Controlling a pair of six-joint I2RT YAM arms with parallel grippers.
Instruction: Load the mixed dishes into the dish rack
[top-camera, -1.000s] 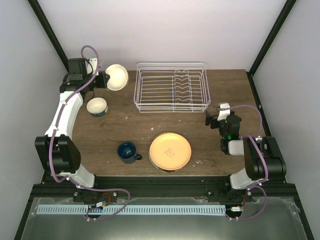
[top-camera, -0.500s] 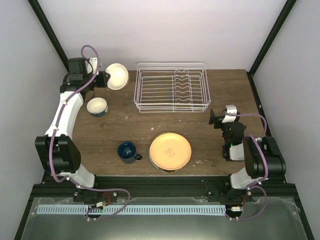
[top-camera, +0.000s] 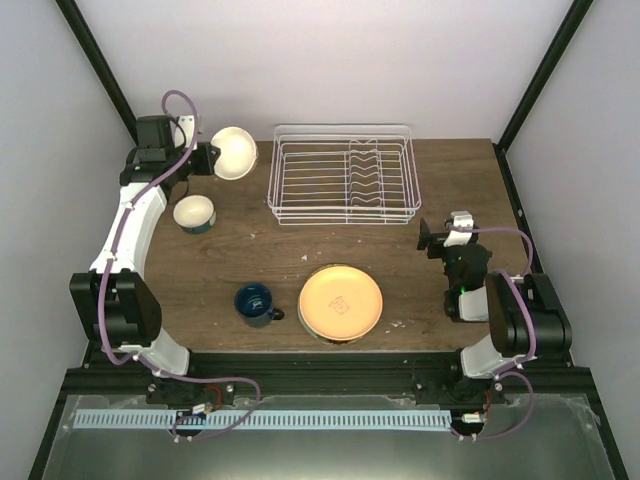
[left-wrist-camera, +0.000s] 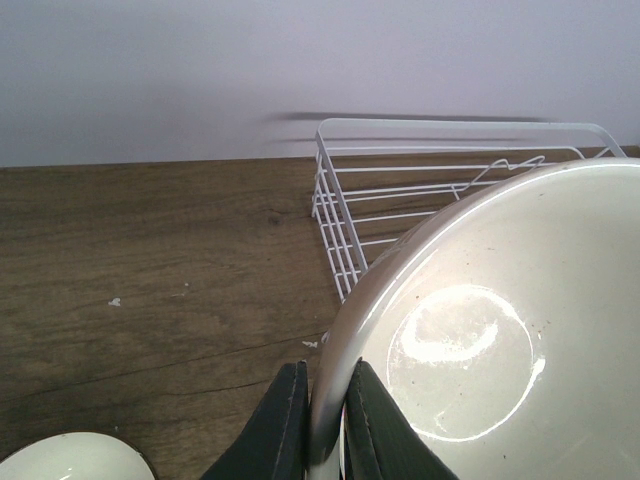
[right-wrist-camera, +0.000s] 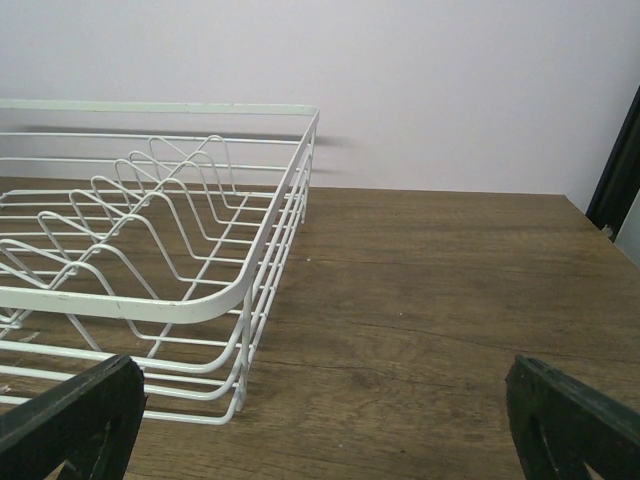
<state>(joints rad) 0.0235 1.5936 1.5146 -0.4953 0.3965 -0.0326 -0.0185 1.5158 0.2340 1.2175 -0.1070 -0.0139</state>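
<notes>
I have the left gripper (left-wrist-camera: 325, 430) pinched shut on the rim of the cream bowl (top-camera: 236, 152), which is tilted on edge just left of the dish rack (top-camera: 343, 186), by its far-left corner. Right gripper (right-wrist-camera: 320, 420) has its fingers wide apart, holding nothing, near the rack's near-right corner. The blue-sided white bowl (top-camera: 195, 212), dark blue mug (top-camera: 256, 303) and orange-yellow plate (top-camera: 341, 302) sit on the table (top-camera: 250, 250).

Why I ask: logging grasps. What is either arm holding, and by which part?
Left gripper clamps the cream bowl by its rim; right gripper, jaws open, holds nothing.
</notes>
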